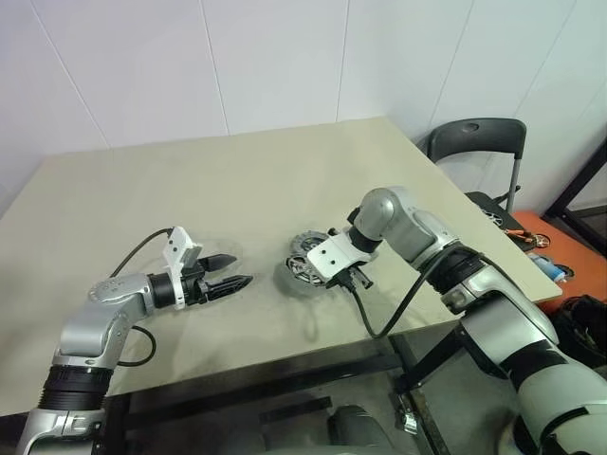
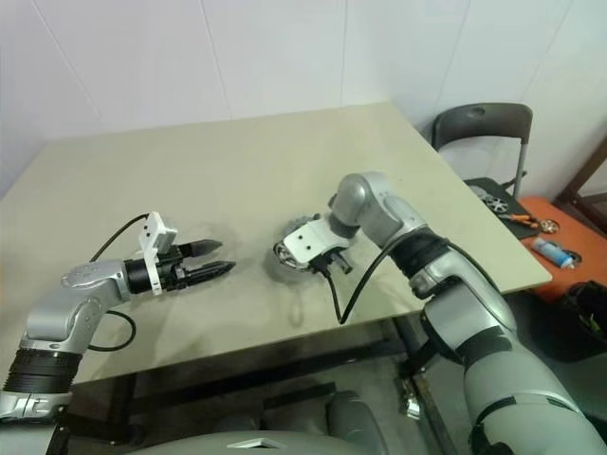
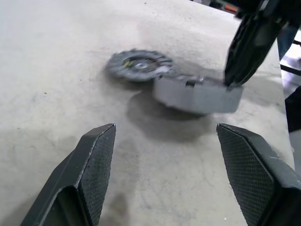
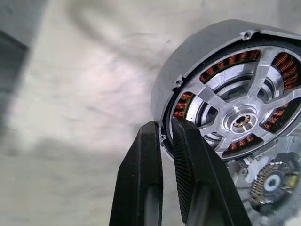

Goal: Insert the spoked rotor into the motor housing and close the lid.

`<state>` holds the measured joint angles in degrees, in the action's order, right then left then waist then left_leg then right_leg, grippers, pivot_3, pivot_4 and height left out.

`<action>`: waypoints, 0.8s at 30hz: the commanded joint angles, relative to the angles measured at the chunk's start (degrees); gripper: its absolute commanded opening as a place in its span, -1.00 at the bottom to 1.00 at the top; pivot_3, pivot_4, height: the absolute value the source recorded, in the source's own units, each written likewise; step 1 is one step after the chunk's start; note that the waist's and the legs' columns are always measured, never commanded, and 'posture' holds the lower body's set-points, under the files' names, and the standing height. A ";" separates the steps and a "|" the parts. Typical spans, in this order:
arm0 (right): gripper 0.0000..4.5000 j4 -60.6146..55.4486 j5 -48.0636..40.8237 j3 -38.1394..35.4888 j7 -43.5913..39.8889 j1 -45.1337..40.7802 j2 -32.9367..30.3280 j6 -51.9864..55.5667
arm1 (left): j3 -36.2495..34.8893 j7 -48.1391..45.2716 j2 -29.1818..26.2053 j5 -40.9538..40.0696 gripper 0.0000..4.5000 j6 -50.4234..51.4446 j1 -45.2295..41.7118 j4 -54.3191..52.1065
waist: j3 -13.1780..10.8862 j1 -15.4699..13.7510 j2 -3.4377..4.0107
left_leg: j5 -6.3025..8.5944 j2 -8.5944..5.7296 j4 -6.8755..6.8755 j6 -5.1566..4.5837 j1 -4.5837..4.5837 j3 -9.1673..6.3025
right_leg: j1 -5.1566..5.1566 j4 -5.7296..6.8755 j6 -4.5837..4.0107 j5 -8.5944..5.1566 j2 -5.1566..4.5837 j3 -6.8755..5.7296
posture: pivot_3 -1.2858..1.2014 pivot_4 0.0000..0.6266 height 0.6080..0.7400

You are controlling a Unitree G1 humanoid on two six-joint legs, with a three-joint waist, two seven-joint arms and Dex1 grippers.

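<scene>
On the table (image 1: 256, 180), the right end effector (image 4: 165, 141) pinches the motor housing's (image 4: 197, 56) rim.

— Where does the motor housing (image 4: 221, 89) sit?
— Near the table's (image 1: 247, 180) front edge, right of the middle, lifted and tilted. The right pincer (image 4: 170, 141) comes from above, nipping its rim.
— And beside it?
— A toothed disc (image 3: 138, 65) lies flat just behind, touching.
— The left pincer (image 1: 228, 273)?
— Left of the housing, apart, pointing toward it.
— Beyond the table?
— A chair (image 1: 479, 142) at the right.
</scene>
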<state>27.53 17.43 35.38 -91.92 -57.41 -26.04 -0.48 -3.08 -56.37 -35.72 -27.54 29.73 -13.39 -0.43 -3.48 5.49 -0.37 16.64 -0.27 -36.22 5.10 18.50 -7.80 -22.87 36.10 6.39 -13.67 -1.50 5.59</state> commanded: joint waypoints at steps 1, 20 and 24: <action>-0.96 -3.67 -0.24 -1.37 -0.19 0.18 -0.96 4.49 | -0.18 -0.21 0.00 0.37 0.62 -1.03 -2.41 0.43 | 0.00 0.03 0.00 | 0.00 0.00 0.00 0.00 0.00 0.01 | 0.00 0.00 -0.01 -0.01 0.00 0.00 | 0.03 -1.00 1.00; -0.96 25.04 -2.23 -6.85 22.39 -10.89 23.04 36.86 | -0.68 2.44 1.78 -0.60 0.62 1.49 3.06 -6.24 | 0.09 1.83 -0.18 | 0.00 0.12 -0.01 0.02 -0.99 -0.42 | 0.44 0.11 -0.75 0.28 0.60 0.13 | 0.03 -1.00 1.00; -0.96 27.59 -2.56 -6.92 22.92 -11.71 23.24 35.55 | -0.62 2.60 1.89 -0.50 0.62 1.44 2.58 -5.71 | 0.10 1.75 -0.19 | 0.00 0.11 -0.03 0.02 -0.82 -0.40 | 0.40 0.04 -0.73 0.29 0.58 0.16 | 0.03 -1.00 1.00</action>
<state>54.32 14.28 29.21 -71.62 -67.31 -2.08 35.69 -2.59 -53.89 -33.61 -26.99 31.13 -9.59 -4.69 -3.38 7.24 -0.56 16.64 -0.16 -36.23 5.13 17.79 -8.19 -22.57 36.12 5.66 -13.38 -0.93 5.75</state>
